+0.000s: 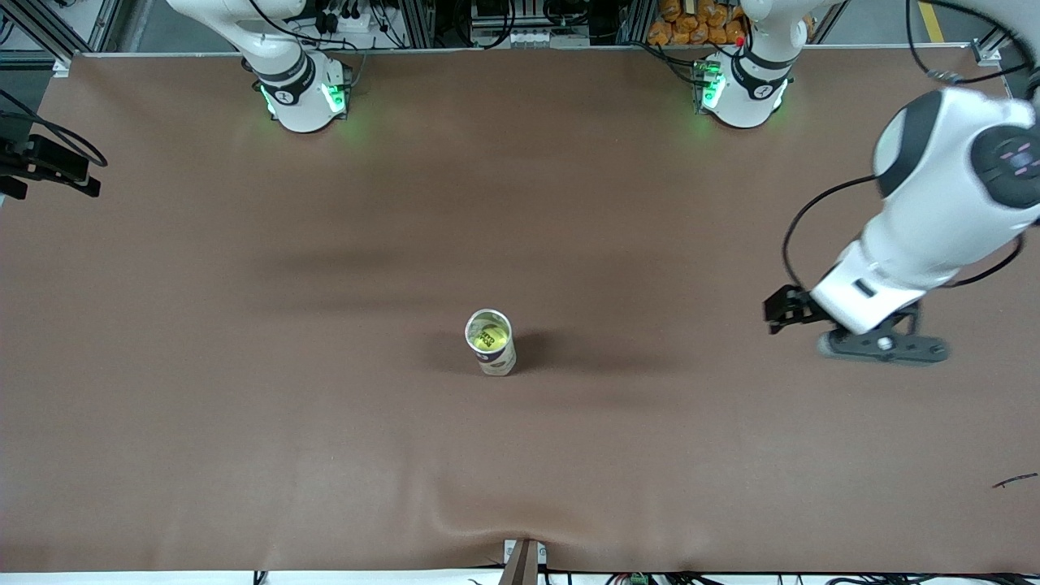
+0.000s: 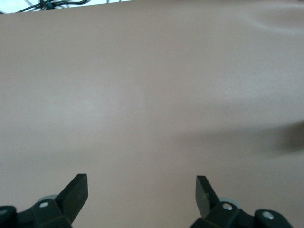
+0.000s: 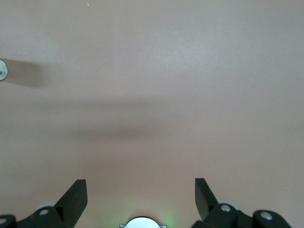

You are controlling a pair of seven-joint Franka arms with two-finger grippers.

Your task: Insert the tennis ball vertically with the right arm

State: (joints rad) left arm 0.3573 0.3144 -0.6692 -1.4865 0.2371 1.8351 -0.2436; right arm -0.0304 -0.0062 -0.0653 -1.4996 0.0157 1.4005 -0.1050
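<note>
An upright open can (image 1: 497, 359) stands near the middle of the brown table. A yellow-green tennis ball (image 1: 492, 333) sits inside it, seen through the open top. The can's edge also shows in the right wrist view (image 3: 2, 70). My right gripper (image 3: 140, 194) is open and empty, high over the table by its own base (image 3: 140, 223); the front view shows it at its left edge. My left gripper (image 1: 886, 348) hangs over the table at the left arm's end, apart from the can. In the left wrist view it (image 2: 141, 192) is open and empty over bare cloth.
The brown cloth (image 1: 244, 406) covers the whole table. The right arm's base (image 1: 302, 93) and the left arm's base (image 1: 743, 89) stand along the edge farthest from the front camera. A small dark scrap (image 1: 1016, 480) lies near the front corner at the left arm's end.
</note>
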